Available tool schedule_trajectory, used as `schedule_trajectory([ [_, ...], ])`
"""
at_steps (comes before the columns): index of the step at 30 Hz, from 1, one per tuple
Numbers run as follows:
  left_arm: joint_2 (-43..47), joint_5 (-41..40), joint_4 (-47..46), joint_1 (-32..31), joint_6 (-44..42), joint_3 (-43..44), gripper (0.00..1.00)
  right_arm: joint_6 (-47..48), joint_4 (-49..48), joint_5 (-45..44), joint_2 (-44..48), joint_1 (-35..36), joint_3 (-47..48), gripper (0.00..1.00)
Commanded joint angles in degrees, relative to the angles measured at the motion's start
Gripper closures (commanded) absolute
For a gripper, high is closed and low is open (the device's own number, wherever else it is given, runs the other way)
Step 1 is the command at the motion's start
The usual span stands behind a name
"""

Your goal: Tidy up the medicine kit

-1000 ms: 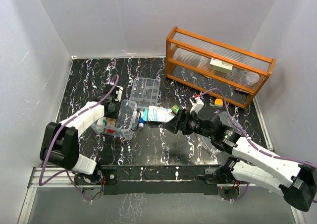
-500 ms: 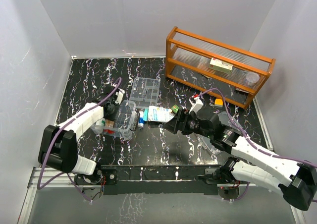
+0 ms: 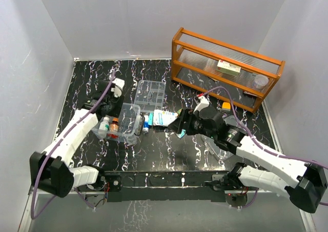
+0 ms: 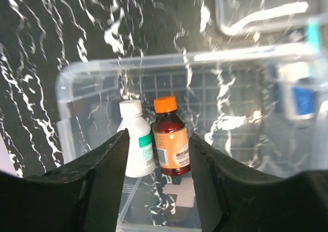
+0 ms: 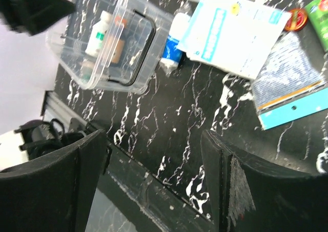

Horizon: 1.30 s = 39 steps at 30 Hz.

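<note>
**Q:** Top external view, read from the arm bases outward: what lies where?

**A:** Nearest, the left gripper hangs over the far-left end of the medicine kit, a clear box left of centre on the black marbled table. The right gripper hovers right of the kit, above a white packet. Beyond the kit lies a clear divided tray; farthest, at the back right, stands the orange wooden rack.

**Q:** State of each pincer?

**A:** Left wrist view: the left fingers stand parted with nothing between them; a white bottle and an orange-capped brown bottle show through the gap, inside the kit. Right wrist view: the right fingers are spread wide and empty; a blue-edged sachet lies beside the packet.

**Q:** How should the kit handle?

**A:** Judged light, thin-walled and rigid but slippery; the bottles inside could topple if it tilts. The rim or a side wall seems the surest hold. The loose packets, flat and limp, probably need an edge pinch.
</note>
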State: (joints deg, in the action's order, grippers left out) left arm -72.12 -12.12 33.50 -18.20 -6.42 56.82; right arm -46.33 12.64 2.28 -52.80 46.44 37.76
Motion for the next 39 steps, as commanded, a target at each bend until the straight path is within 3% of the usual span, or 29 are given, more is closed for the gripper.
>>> schedule_trajectory([
  [1,8.8,3.1,1.7,-0.2,7.6,6.5,0.48,9.0,4.5,-8.3,-3.7,-0.2,8.0,0.29],
  [4,13.4,0.8,2.1,-0.1,16.6,9.0,0.42,19.3,7.0,-12.0,-8.0,-0.1,11.4,0.33],
  [6,16.4,3.4,2.6,-0.2,20.8,10.2,0.40,26.0,7.0,-13.7,-11.2,-0.1,12.9,0.36],
  [11,24.5,11.8,2.5,-0.1,26.7,11.4,0.36,40.2,6.4,-15.6,-20.5,2.5,16.3,0.39],
  [18,32.8,14.1,-0.1,-0.2,31.2,11.7,0.28,51.4,0.4,-20.2,-30.2,7.7,17.6,0.48],
  [24,33.0,16.0,2.4,-0.1,34.8,14.4,0.27,57.1,-5.3,-17.9,-37.5,8.0,19.2,0.55],
  [34,31.0,15.0,7.7,-0.1,33.8,19.3,0.26,61.8,-9.8,-18.4,-44.5,8.1,20.5,0.67],
  [39,31.0,15.1,8.5,-0.1,34.5,19.6,0.26,60.6,-8.6,-18.7,-43.8,8.1,20.1,0.88],
])
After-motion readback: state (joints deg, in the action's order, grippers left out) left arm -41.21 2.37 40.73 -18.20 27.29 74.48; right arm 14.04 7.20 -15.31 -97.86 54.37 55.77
